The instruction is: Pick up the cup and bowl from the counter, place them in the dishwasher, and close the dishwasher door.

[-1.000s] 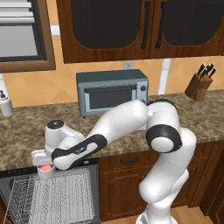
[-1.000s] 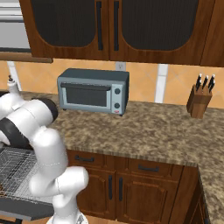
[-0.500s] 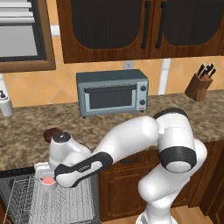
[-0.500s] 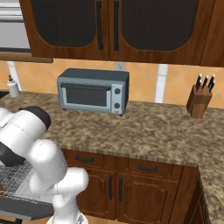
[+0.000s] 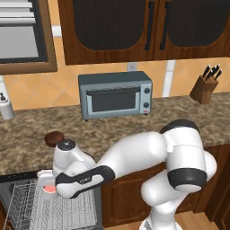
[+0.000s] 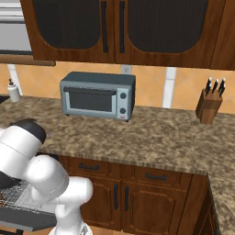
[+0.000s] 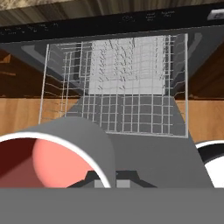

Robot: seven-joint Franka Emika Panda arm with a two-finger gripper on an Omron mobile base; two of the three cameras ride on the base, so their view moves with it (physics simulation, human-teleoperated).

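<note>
One cup [image 5: 47, 186], pink inside, sat clamped in the closed gripper [image 5: 50, 183] above the wire rack [image 5: 49, 211] of the open dishwasher [image 7: 109, 26]. The brown bowl [image 5: 54, 138] rested on the counter [image 5: 27, 134] just behind.

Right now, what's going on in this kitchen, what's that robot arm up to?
The white arm is loading the dishwasher. Its gripper is shut on the cup, pink inside, and holds it low over the wire rack of the open machine. The bowl, dark brown, sits on the counter near the front edge, just above the arm's hand. The dishwasher door is folded down.
</note>
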